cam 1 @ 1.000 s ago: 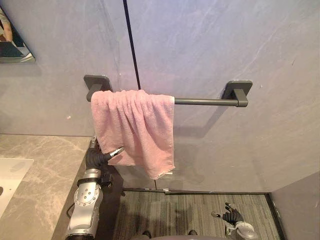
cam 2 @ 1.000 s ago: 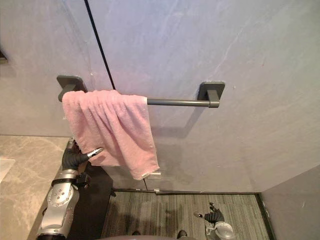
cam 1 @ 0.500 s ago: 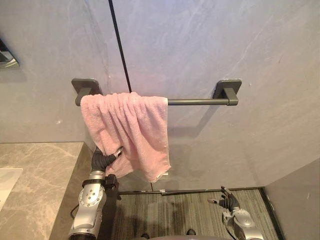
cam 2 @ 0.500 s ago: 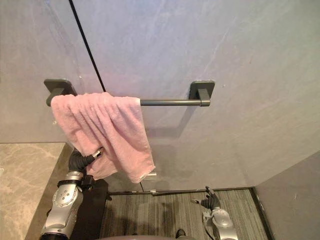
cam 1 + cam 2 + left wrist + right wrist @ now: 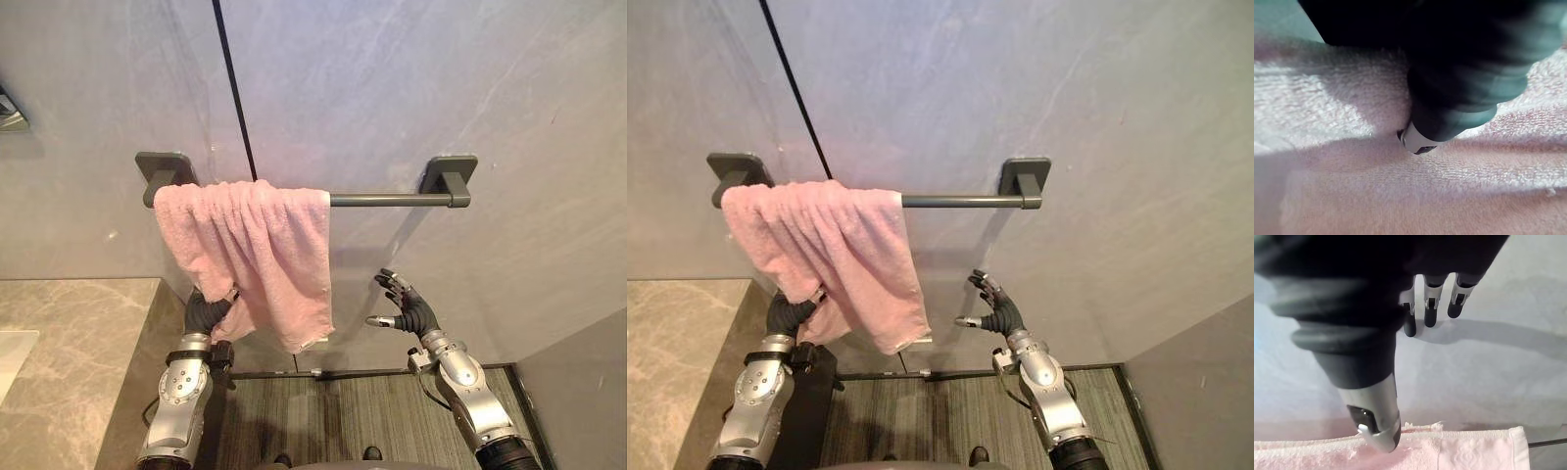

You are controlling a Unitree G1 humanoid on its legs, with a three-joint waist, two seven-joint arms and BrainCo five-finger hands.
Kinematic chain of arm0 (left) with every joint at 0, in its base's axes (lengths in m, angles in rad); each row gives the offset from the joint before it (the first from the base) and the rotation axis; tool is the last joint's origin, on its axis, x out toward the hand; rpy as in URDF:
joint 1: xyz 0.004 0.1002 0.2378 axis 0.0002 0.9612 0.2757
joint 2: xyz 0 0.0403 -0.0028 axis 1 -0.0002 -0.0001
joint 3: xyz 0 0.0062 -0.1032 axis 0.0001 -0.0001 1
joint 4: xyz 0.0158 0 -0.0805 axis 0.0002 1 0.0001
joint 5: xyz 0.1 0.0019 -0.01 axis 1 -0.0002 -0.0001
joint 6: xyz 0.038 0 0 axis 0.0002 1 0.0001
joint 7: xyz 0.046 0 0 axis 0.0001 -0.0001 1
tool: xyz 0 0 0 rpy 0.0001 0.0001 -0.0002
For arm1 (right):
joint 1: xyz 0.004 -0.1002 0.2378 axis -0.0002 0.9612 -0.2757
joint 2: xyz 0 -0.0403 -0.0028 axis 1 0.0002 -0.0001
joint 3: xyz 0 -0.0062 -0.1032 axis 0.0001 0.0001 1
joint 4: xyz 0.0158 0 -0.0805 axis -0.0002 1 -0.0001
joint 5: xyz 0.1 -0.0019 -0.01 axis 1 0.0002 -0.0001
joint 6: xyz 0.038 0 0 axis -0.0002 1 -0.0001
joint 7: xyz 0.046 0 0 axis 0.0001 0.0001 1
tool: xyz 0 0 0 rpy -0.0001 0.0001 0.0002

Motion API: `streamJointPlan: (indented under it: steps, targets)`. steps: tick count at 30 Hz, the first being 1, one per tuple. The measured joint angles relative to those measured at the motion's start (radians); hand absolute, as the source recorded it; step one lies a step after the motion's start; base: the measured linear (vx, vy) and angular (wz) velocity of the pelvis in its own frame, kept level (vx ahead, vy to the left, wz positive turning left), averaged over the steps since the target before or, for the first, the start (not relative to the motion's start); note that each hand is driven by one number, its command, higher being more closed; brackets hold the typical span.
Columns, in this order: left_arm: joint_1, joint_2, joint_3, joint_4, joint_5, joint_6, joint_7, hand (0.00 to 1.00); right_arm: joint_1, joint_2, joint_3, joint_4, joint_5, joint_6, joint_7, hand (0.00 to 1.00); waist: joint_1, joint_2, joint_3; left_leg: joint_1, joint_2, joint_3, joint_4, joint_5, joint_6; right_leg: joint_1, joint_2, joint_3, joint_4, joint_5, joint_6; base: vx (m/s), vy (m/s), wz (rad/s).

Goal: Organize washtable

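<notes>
Whereas a moment ago it hung low by the floor, the right hand (image 5: 411, 311) is now raised beside the towel's free edge, near the cloth but apart from it. Its fingers are spread and straight, holding nothing.

Item, towel (image 5: 260, 250): pink, draped over the left end of the rail (image 5: 387, 200), bunched in folds, lower corner hanging slantwise. The rail's right half is bare.

Item, left hand (image 5: 201, 313): up at the towel's lower left hem, beside the desk (image 5: 69, 333) edge, now sunk deeper into the cloth than before. It grips the cloth.

Assessment: with both hands brought to the towel, the step in hand appears to be spreading or straightening it along the rail. That is not yet done.
</notes>
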Motion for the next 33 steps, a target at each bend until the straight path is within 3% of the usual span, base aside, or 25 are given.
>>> streamJointPlan:
  steps: [5, 15, 16, 33]
  targets:
    - [0.004, -0.010, -0.002, -0.049, 0.003, -0.007, 0.001, 1.00, -0.080, -0.023, 0.051, -0.118, 0.057, -0.007, 0.001, 0.00, 0.002, 0.000, 0.000, 0.000, 0.000, -0.001, 0.003, 0.000, 0.000, 0.000, 0.000, -0.001, 0.004, 0.000, 0.000, -0.04, -0.010, 0.01]
    - [0.003, -0.025, -0.034, -0.070, 0.002, -0.011, 0.011, 1.00, -0.239, 0.026, 0.208, -0.109, 0.097, -0.015, 0.021, 0.00, 0.014, 0.000, 0.000, -0.016, -0.001, -0.031, 0.007, 0.001, 0.000, 0.001, -0.001, -0.020, 0.005, -0.004, 0.003, -0.02, -0.008, 0.09]
    - [0.002, -0.025, -0.044, -0.070, 0.001, -0.011, 0.014, 1.00, -0.254, 0.037, 0.218, -0.097, 0.097, -0.015, 0.021, 1.00, 0.023, 0.000, 0.000, -0.018, -0.001, -0.034, 0.008, 0.001, 0.000, 0.001, -0.001, -0.020, 0.005, -0.004, 0.003, -0.02, -0.007, 0.06]
    - [0.002, -0.024, -0.060, -0.061, -0.018, -0.011, 0.016, 1.00, -0.345, 0.090, 0.268, 0.016, 0.133, -0.014, 0.000, 1.00, 0.051, -0.015, -0.009, -0.028, 0.000, -0.054, 0.016, 0.002, -0.001, 0.002, 0.000, -0.028, 0.012, -0.015, 0.002, -0.03, -0.008, 0.03]
